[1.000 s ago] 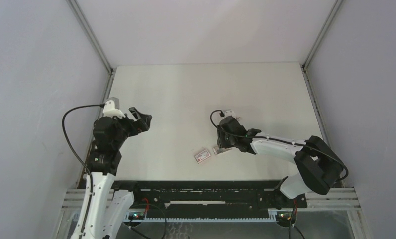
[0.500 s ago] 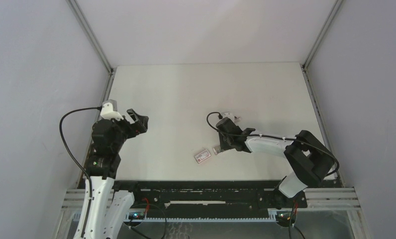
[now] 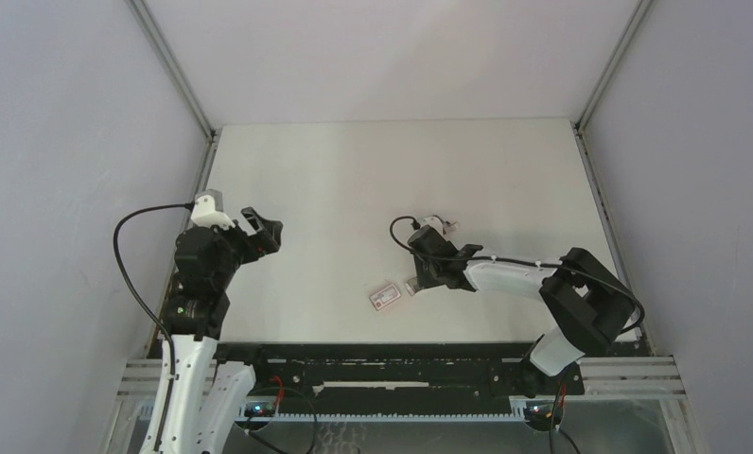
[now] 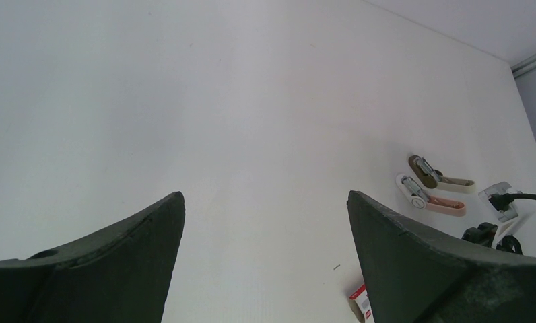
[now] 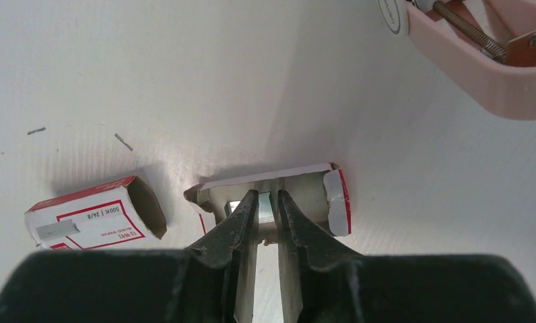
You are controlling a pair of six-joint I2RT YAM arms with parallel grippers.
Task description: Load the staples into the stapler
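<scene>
The left gripper (image 4: 265, 195) hangs wide open over the table (image 3: 354, 170), well apart from the work. The open stapler (image 5: 494, 81) lies beyond the right gripper (image 5: 266, 195), which is still part open at the staples (image 5: 265, 207) in their tray (image 5: 312, 195), beside the box (image 5: 90, 219). A slow, straight, level lift should leave the tray behind.
</scene>
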